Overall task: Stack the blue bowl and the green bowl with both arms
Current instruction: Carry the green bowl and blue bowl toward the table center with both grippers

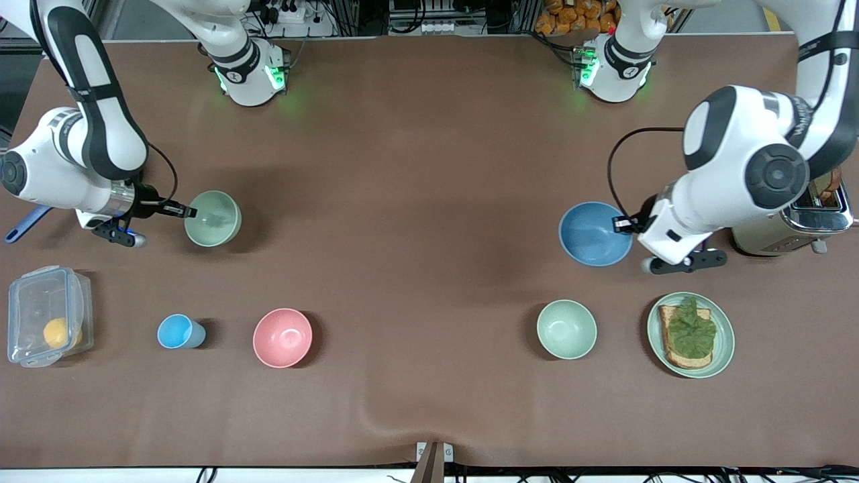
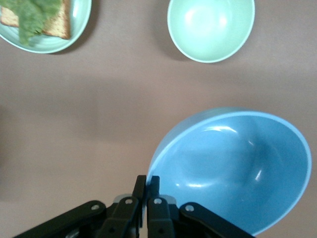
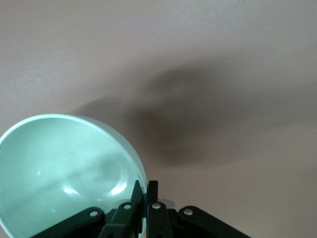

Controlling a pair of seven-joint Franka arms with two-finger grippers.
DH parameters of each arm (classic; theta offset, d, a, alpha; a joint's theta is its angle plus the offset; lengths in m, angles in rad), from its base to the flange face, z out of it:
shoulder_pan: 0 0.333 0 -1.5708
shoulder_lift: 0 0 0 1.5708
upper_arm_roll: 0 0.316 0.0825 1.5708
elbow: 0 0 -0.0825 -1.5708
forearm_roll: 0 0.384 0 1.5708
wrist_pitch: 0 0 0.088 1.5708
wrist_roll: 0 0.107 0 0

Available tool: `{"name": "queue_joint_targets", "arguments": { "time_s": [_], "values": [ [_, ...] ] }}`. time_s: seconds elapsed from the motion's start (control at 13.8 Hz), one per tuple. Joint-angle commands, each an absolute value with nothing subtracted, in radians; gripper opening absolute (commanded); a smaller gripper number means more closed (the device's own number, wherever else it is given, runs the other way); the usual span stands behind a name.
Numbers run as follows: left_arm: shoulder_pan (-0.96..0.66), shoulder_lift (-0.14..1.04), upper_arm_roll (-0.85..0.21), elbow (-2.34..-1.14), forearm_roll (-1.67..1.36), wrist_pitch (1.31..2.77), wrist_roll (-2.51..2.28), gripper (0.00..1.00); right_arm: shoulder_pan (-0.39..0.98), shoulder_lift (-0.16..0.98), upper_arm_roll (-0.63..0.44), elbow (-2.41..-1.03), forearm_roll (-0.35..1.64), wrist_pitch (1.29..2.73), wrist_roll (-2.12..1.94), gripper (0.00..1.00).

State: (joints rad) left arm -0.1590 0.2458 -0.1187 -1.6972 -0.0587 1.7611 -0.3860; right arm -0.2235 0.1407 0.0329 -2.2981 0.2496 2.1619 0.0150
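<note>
The sky-blue bowl (image 1: 594, 233) is toward the left arm's end of the table. My left gripper (image 1: 623, 225) is shut on its rim. In the left wrist view the blue bowl (image 2: 237, 168) hangs tilted from my left gripper (image 2: 147, 183), one finger inside the rim and one outside. The sage green bowl (image 1: 213, 219) is toward the right arm's end. My right gripper (image 1: 189, 212) is shut on its rim. In the right wrist view the green bowl (image 3: 64, 168) is pinched by my right gripper (image 3: 145, 191), and its shadow falls apart from it on the table.
A paler mint bowl (image 1: 566, 329) and a green plate (image 1: 723, 342) with toast lie nearer the front camera than the blue bowl. A pink bowl (image 1: 282, 337), a light-blue cup (image 1: 178, 331) and a clear lidded box (image 1: 47, 325) lie nearer than the green bowl. A toaster (image 1: 805, 221) stands beside the left arm.
</note>
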Motion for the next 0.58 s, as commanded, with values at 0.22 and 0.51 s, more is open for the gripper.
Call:
{"name": "queue_joint_targets", "arguments": {
  "time_s": [0.22,0.51],
  "values": [
    [-0.156,0.238,-0.196,-1.710,-0.066,1.753,-0.480,0.00,-0.046,0.066,0.044,-2.303,0.267,2.144,0.354,0.00],
    [-0.192,0.262,-0.210,-1.704,-0.083,1.766,-0.535,0.00,0.162,0.074,0.041,-2.252,0.267,2.164,0.653,0.00]
  ]
}}
